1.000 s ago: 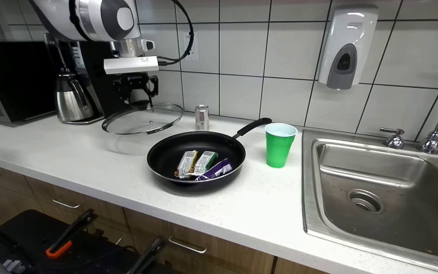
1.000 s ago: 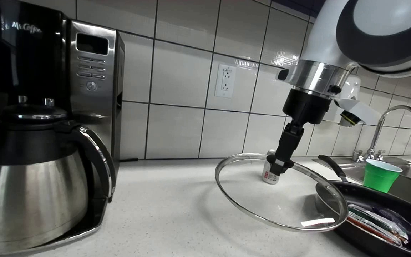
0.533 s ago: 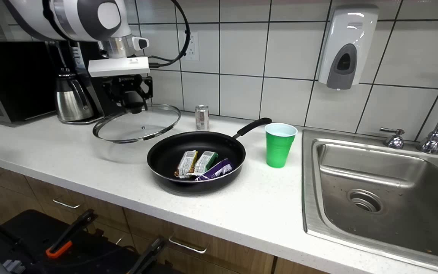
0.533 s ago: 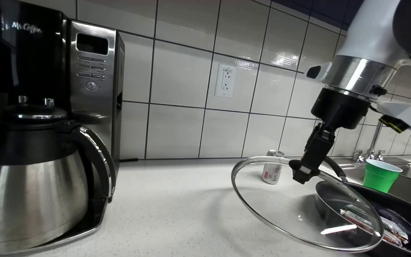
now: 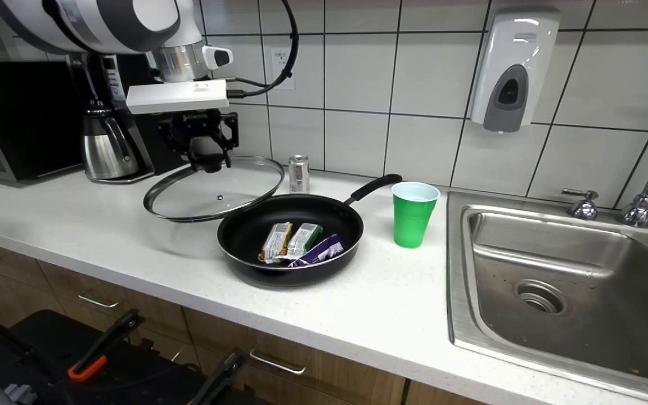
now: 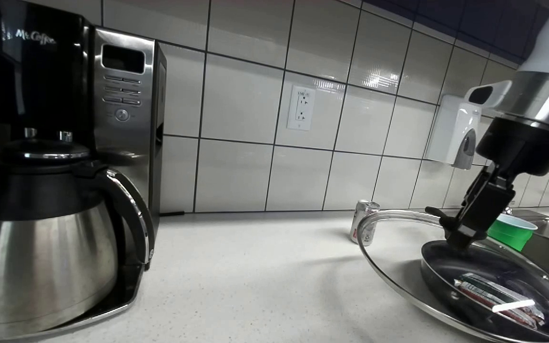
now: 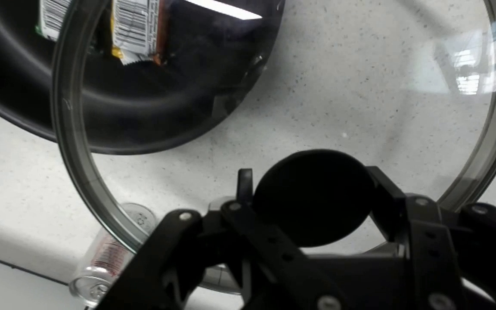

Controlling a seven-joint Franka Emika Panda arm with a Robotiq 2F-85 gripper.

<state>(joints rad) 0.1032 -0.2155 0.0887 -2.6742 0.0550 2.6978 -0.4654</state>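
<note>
My gripper (image 5: 211, 161) is shut on the black knob (image 7: 312, 198) of a round glass lid (image 5: 239, 188) with a metal rim. In the wrist view, one finger is on each side of the knob. The lid hangs tilted above the counter, and its edge overlaps the coffee-maker side of a black frying pan (image 5: 251, 216) in the views. Whether the rim touches the pan I cannot tell. In the pan lie a yellow-edged bar (image 5: 276, 242), a green-edged bar (image 5: 304, 239) and a purple bar (image 5: 321, 250). The purple bar is out of the wrist view.
A silver can (image 5: 299, 174) stands by the wall behind the pan, close to the lid. A green cup (image 5: 414, 219) stands by the pan's handle (image 5: 377, 187). Beyond are a sink (image 5: 462, 315) and faucet (image 5: 644, 197). A coffee maker (image 6: 41, 262) stands at the opposite end.
The gripper has carried the lid toward the pan and forward from the wall. The lid's edge now overlaps the pan. The pan, bars, can and cup have not moved.
</note>
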